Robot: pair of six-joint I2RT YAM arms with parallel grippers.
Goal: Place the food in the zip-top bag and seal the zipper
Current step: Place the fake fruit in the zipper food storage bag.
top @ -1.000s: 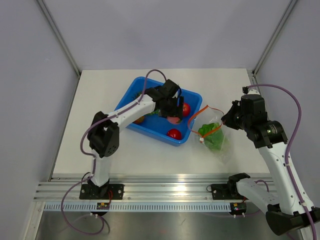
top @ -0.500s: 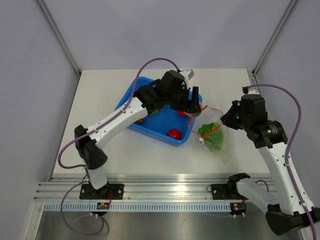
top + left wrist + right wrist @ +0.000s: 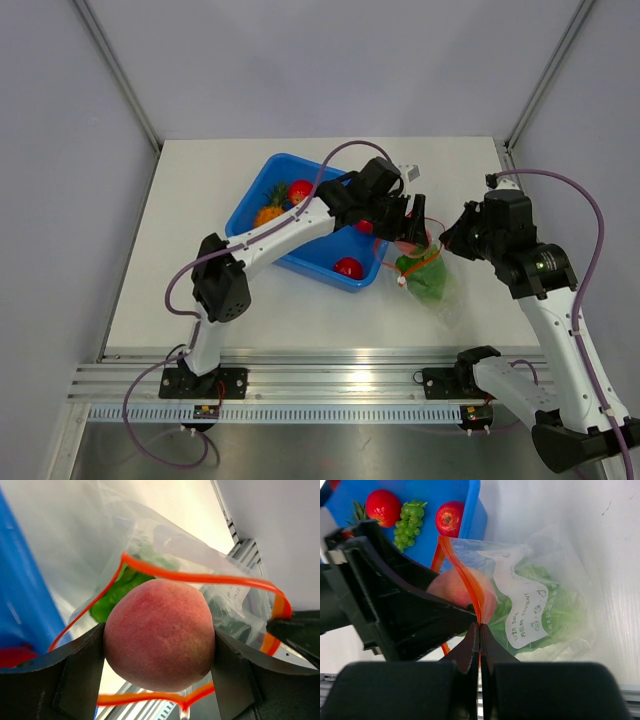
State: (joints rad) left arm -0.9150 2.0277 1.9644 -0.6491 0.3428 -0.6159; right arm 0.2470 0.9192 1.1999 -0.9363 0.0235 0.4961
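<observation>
1. Left jaws pinch the peach (image 3: 159, 634), poised just above the bag's (image 3: 432, 283) open mouth.
2. Right jaws, pressed together on the zipper (image 3: 200, 577), hold that mouth up, right of the surface's (image 3: 200, 200) centre.

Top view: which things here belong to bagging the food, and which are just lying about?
Job: peach in left end effector; zip-top bag; zipper pinched by right end effector; cabbage inside bag; pineapple, red fruits, grapes.
Lying about: blue tub, purple cables, front rail.
</observation>
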